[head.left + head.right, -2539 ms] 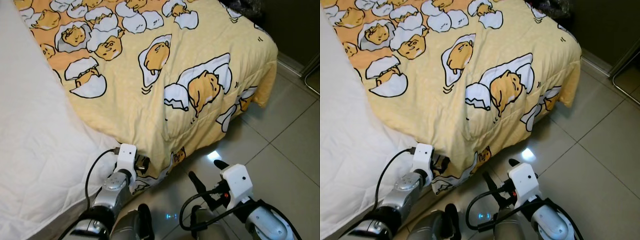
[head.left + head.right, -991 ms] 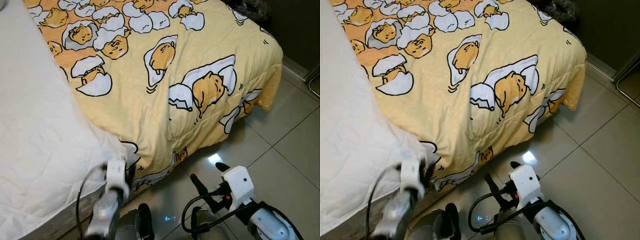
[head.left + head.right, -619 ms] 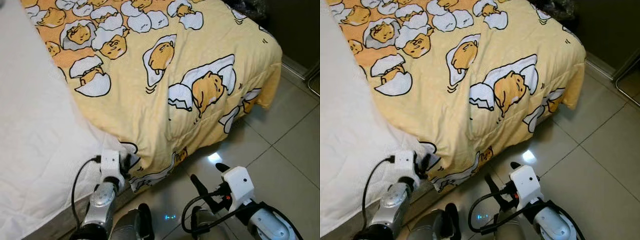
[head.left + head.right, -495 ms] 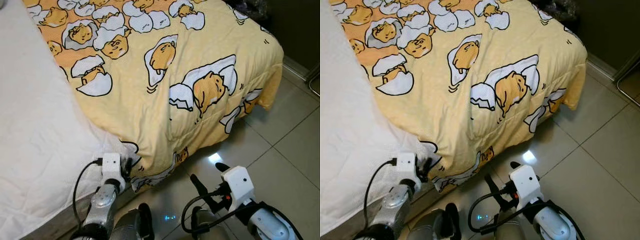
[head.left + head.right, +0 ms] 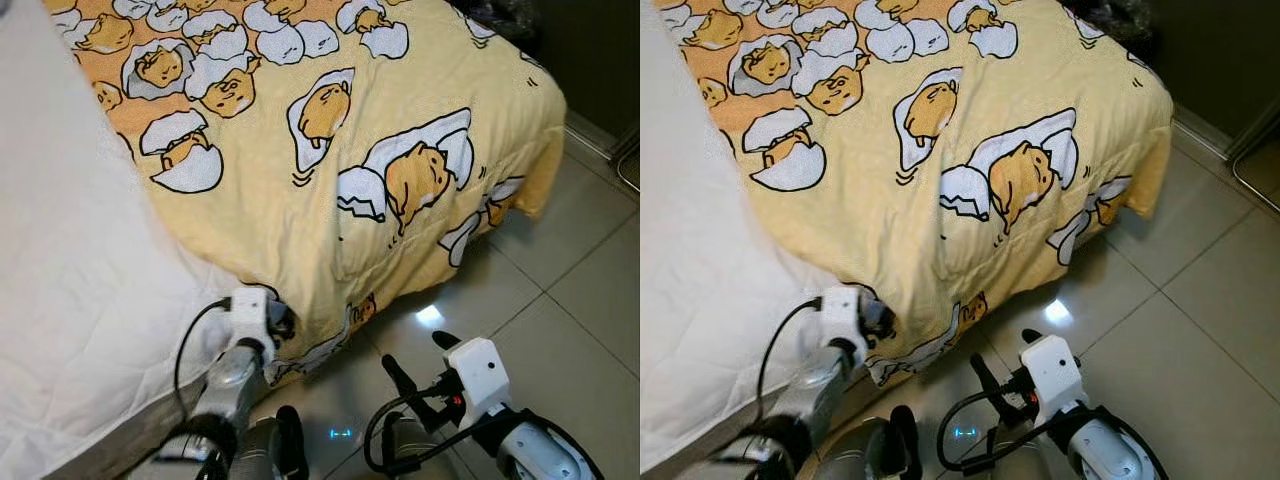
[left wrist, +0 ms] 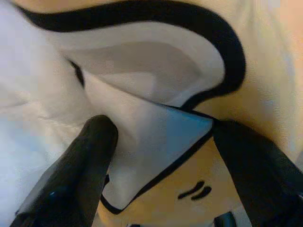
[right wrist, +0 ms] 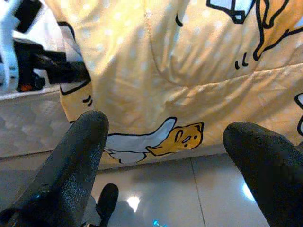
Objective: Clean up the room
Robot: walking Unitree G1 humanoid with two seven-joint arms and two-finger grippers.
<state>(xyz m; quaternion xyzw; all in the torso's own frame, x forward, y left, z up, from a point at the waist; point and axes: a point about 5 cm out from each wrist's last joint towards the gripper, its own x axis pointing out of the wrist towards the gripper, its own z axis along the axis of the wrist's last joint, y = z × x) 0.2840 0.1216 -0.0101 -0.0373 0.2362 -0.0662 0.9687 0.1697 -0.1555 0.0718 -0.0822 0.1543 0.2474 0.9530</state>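
Blanket: the yellow cartoon-print blanket [image 5: 400, 150] lies over my bed, its edge hanging beside the white mattress [image 5: 70, 300].
Left gripper: my left gripper [image 5: 280, 322] is at that hanging edge; my wrist view shows the fingers [image 6: 85, 161] spread, a fold of blanket lying between them.
Right gripper: my right gripper [image 5: 415, 365] hovers above the tiled floor [image 5: 580, 290], fingers apart; its wrist view looks at the blanket's hem.

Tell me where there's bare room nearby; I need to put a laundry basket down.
The tiled floor right of the yellow blanket is bare. The white mattress left of it is open too. It is crowded where the left gripper meets the blanket's edge, left of the right gripper.
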